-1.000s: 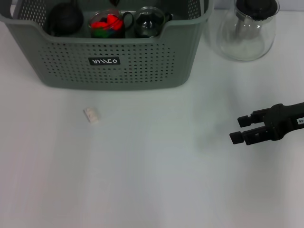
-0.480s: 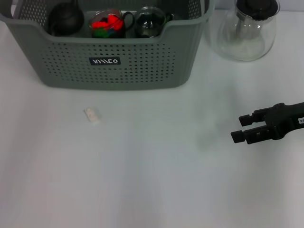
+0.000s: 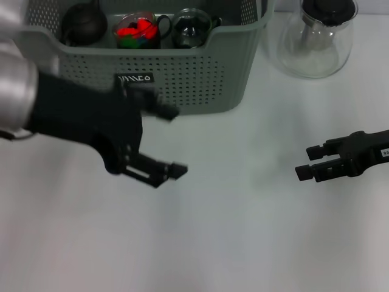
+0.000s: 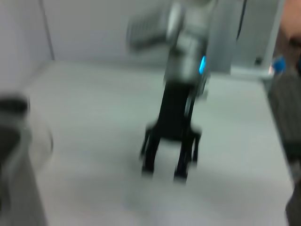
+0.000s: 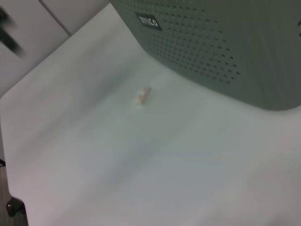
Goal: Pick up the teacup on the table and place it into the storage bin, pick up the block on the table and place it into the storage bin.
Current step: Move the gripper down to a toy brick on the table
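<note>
The white table [image 3: 243, 243] spreads under everything I see. At its far edge stands the storage bin [image 3: 200, 79], grey-green and perforated, holding a dark teapot [image 3: 84, 23], a cup of red and green pieces [image 3: 137, 31] and a clear teacup [image 3: 189, 27]. Just beside the bin on my right sits a glass teapot [image 3: 313, 42] with a black lid. My left gripper [image 3: 173, 141] hangs above the table in front of the bin, jaws spread wide, holding nothing. My right gripper [image 3: 307, 163] hovers low on the right, well apart, jaws parted and empty. The small pale block [image 5: 143, 95] lies on the table near the bin's front wall.
</note>
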